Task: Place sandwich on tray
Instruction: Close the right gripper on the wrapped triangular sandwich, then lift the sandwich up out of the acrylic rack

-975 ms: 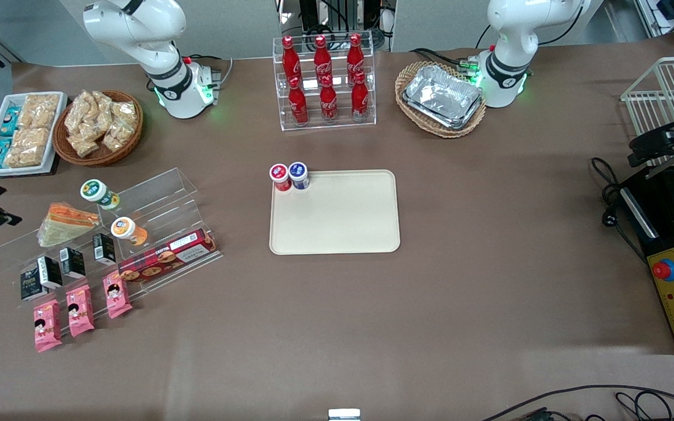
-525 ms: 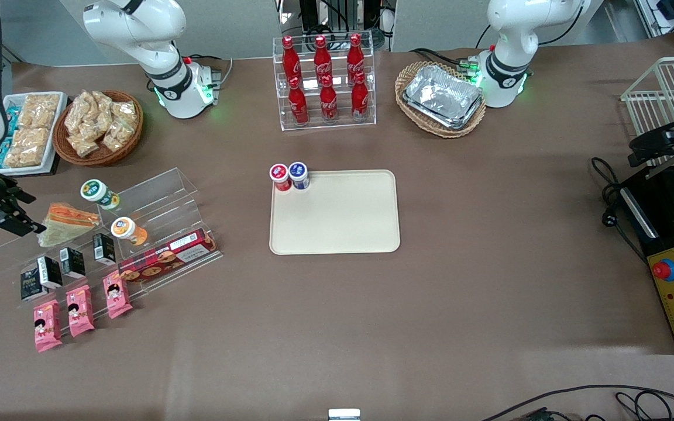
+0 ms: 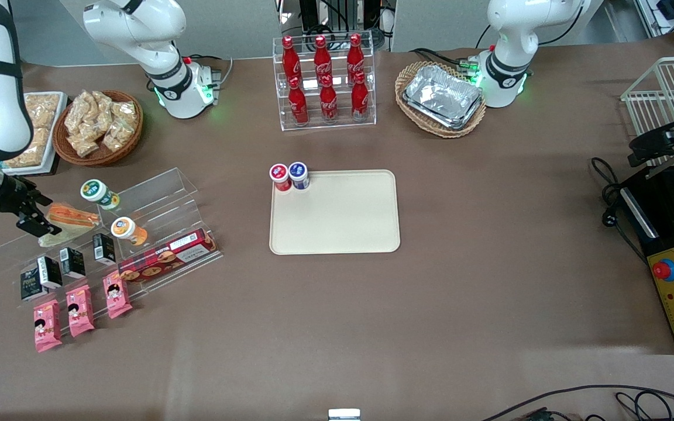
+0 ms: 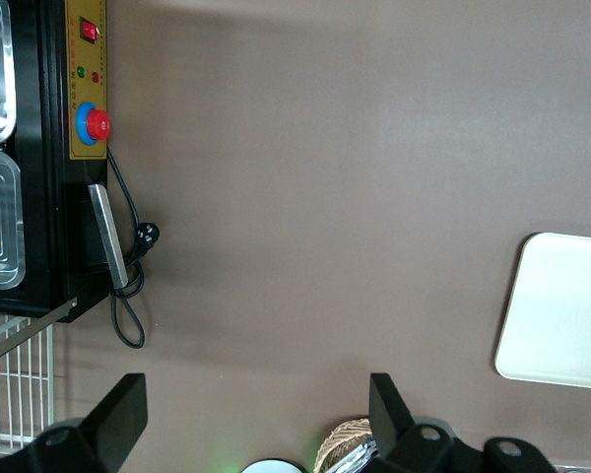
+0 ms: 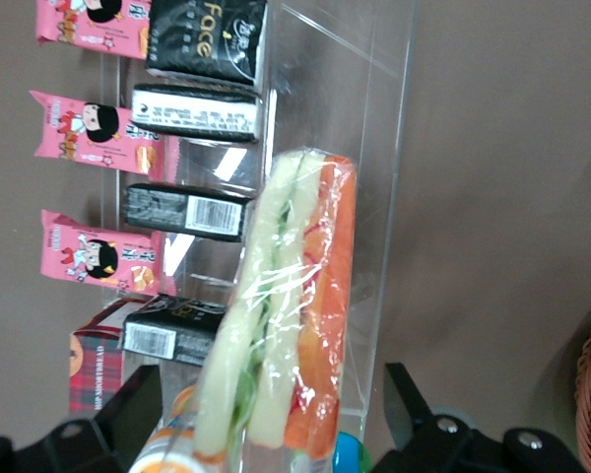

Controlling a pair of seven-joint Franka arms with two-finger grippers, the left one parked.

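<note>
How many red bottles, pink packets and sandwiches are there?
Red bottles: 6
Pink packets: 3
Sandwich: 1
Total: 10
The end effector is open, with a finger on either side of the sandwich on the clear shelf.

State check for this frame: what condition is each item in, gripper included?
gripper: open, at the sandwich on the clear rack.
sandwich: wrapped, lying on the rack, not lifted.
tray: flat on the table, two small jars upright at one corner.
cola bottles: upright, capped.
</note>
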